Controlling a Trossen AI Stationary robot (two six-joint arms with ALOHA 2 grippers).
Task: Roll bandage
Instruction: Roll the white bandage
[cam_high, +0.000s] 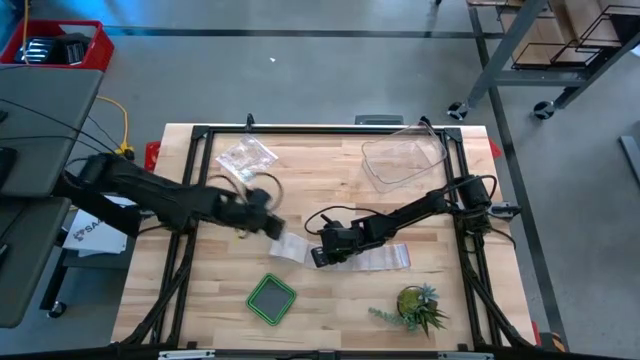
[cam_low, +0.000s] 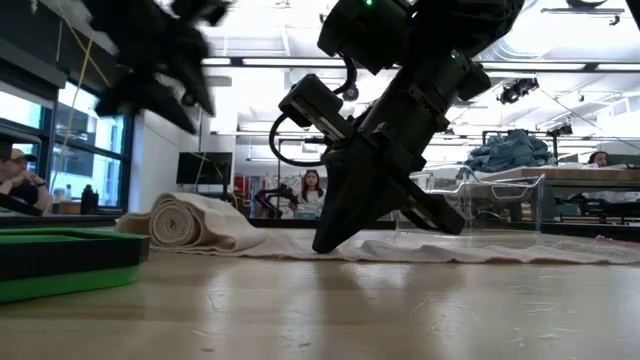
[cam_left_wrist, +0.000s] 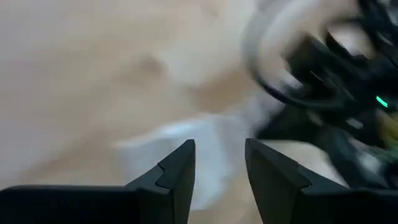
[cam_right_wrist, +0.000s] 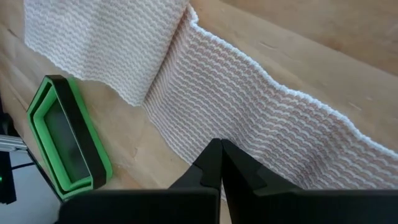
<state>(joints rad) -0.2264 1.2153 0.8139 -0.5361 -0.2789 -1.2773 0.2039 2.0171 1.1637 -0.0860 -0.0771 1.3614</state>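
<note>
Pinning the bandage (cam_high: 375, 257) flat on the desk (cam_high: 330, 310) is the right end effector (cam_high: 320, 256), jaws fully closed, tip pressed on the strip just beside its rolled end (cam_low: 185, 222). The left end effector (cam_left_wrist: 219, 171) hovers near that roll with its jaws narrowly parted, holding nothing. Left free, the loose coil could spring open, and any drag from the right tip could wrinkle the thin gauze. Around them, a clear tub (cam_high: 402, 160) and crinkly bag (cam_high: 245, 155) sit well apart, as does a plant (cam_high: 415, 305). Closest is the green tray (cam_high: 271, 299), beside the strip, which could crowd a low approach.
</note>
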